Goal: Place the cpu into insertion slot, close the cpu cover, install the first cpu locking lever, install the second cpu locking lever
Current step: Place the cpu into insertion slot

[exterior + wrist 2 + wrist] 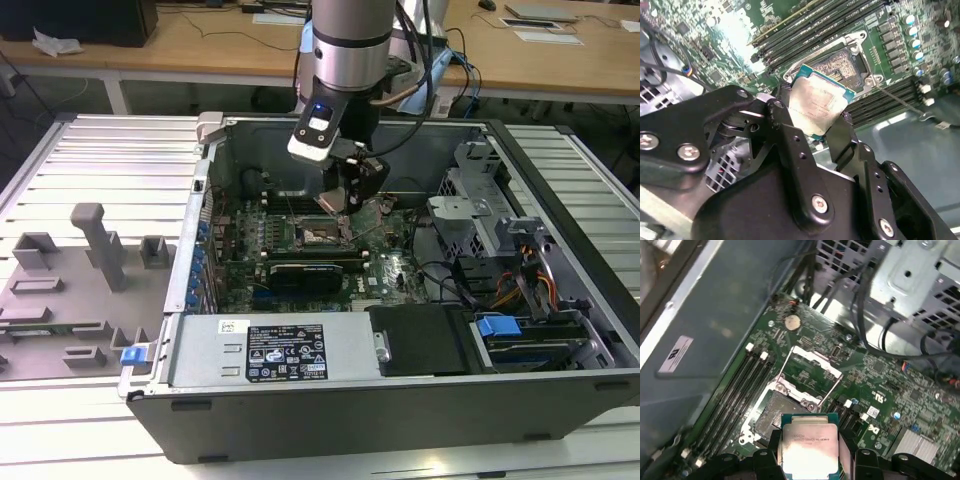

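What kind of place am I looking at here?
Probably a robotics lab or test workshop: an open computer case sits on a slatted metal table, wooden desks stand behind, and the arm's hand holds the cpu above the insertion slot.

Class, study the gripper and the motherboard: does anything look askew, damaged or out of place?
Nothing stands out. The gripper holds the cpu between its fingers above the bare insertion slot. The cpu cover is swung open, and the motherboard shows no visible damage.
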Tool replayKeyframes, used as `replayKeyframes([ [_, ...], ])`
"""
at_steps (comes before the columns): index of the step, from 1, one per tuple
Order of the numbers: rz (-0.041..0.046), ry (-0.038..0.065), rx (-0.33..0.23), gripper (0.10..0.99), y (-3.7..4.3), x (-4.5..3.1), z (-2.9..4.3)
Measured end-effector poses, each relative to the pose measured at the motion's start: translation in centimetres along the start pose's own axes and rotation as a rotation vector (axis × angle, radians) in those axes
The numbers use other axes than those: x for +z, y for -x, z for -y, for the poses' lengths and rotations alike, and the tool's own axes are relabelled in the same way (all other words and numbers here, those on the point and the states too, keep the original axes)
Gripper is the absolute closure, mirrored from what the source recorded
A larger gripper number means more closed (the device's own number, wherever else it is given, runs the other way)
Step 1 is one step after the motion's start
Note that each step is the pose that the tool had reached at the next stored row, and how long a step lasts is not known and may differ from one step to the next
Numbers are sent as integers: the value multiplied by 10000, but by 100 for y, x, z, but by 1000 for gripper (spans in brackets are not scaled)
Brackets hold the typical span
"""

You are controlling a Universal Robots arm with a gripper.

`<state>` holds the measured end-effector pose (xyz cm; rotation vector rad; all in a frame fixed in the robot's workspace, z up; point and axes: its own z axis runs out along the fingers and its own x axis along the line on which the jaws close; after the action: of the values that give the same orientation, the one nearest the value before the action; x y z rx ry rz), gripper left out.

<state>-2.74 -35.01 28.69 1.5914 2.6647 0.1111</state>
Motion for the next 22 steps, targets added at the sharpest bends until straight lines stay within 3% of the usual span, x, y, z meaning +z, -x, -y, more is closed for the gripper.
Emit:
replayKeyframes([
  [9,140,11,1751,549,0,31,2],
  [12,218,16,2725,549,0,49,4],
  [15,267,20,3348,549,0,62,5],
  [22,351,26,4389,549,-5,140,19],
])
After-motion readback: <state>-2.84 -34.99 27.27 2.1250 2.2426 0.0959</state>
